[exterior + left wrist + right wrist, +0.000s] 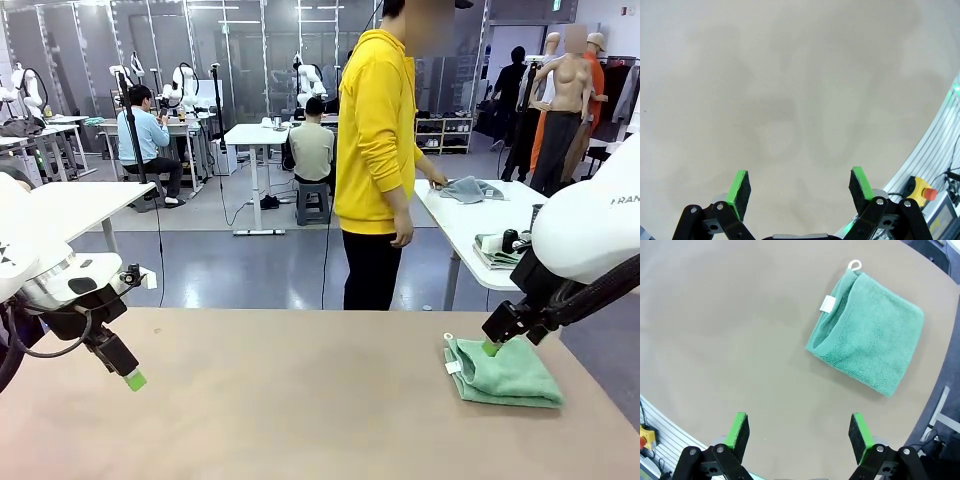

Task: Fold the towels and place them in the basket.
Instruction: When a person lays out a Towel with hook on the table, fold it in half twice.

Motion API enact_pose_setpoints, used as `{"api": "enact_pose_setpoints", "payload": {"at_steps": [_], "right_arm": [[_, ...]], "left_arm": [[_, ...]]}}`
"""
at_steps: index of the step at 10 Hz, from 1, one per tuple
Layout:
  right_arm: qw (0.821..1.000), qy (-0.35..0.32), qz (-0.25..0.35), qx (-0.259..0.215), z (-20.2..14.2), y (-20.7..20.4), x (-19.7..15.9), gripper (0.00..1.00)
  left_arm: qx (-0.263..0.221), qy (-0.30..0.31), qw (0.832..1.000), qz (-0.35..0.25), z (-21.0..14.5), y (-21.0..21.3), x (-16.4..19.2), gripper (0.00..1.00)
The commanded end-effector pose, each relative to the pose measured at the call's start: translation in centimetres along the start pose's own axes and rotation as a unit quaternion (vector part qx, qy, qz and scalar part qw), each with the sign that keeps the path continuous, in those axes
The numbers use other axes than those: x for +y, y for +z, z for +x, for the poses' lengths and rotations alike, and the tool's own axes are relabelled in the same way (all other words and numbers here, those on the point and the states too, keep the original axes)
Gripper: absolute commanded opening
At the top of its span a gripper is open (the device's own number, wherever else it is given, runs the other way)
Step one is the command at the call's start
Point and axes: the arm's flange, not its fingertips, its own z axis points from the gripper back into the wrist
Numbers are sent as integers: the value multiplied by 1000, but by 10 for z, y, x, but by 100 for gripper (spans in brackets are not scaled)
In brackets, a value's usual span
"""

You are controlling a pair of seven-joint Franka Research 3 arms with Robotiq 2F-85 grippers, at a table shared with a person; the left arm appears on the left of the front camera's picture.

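The right gripper has its two green-padded fingers spread wide with nothing between them. It hangs above bare brown tabletop. In the right wrist view, the mint green towel lies beyond the fingertips and off to one side, apart from both pads. The towel is folded into a rough square and lies flat. A small white tag sits on one folded edge, and a white loop sticks out at the corner beside it. From the front, the towel rests close to the right edge of the tabletop, and the right gripper hovers at its tagged corner.

The left gripper also has its fingers spread apart and empty. It hangs over bare tabletop near the left edge, well apart from the towel.

Past the far edge, a person in a yellow hoodie stands side-on. One hand reaches to a pale blue-grey cloth on a white table behind.
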Motion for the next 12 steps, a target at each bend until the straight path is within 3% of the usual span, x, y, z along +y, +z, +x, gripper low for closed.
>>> {"api": "enact_pose_setpoints", "payload": {"at_steps": [1, 3, 4, 6, 9, 12], "right_arm": [[1000, -2, -7, 1, -1, 1, 2, 100], [1000, 0, 0, 0, 0, 0, 0, 100], [995, 40, 89, -1, -14, 47, 17, 100], [995, 94, 25, 0, -29, 117, 45, 100], [995, 99, 13, -13, -29, 199, 65, 100], [994, 86, 0, -62, -12, 236, 63, 100]], "left_arm": [[4, 5, 1000, 6, 3, 0, 1, 100], [0, 0, 1000, 0, 0, 0, 0, 100], [-16, -9, 1000, -4, 8, 27, -3, 100], [-11, -17, 1000, -11, 14, 85, -21, 100], [-63, -46, 995, 55, 2, 183, -65, 100], [-119, -54, 984, 119, -34, 254, -103, 100]]}}
